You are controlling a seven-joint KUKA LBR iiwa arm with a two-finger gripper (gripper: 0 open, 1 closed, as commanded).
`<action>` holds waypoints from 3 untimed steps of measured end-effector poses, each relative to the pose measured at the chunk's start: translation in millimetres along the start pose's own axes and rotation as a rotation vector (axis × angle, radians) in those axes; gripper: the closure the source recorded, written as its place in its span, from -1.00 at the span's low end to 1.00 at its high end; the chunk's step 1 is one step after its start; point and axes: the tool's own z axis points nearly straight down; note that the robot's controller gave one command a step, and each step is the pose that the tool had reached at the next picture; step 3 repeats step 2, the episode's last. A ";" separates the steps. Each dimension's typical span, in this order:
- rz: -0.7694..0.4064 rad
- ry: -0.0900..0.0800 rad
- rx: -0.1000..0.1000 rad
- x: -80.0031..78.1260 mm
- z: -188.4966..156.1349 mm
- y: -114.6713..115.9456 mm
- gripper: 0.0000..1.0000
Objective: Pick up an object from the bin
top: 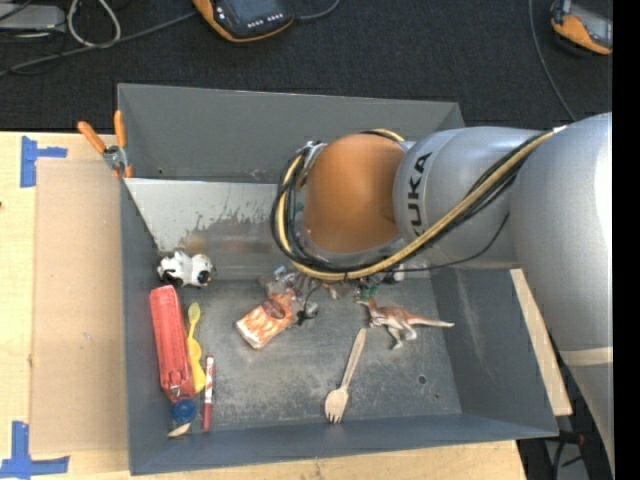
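Gripper [297,303] low over the middle of the bin [300,138], largely under the arm's orange cover [345,193] — whether it is apart or together cannot be told. The orange-and-white packet [264,325] lies just beside it, toward the lower left — its long axis points diagonally at the gripper.

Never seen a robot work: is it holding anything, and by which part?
It cannot be told. The gripper sits at the upper right end of an orange-and-white packet in the middle of the bin, but no hold on it can be seen.
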 end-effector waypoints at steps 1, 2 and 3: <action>-0.035 0.002 -0.002 -2.5 -81.1 -1.6 1.00; -0.057 0.003 -0.004 3.8 -143.3 14.2 1.00; -0.057 0.003 -0.004 3.8 -143.3 14.2 1.00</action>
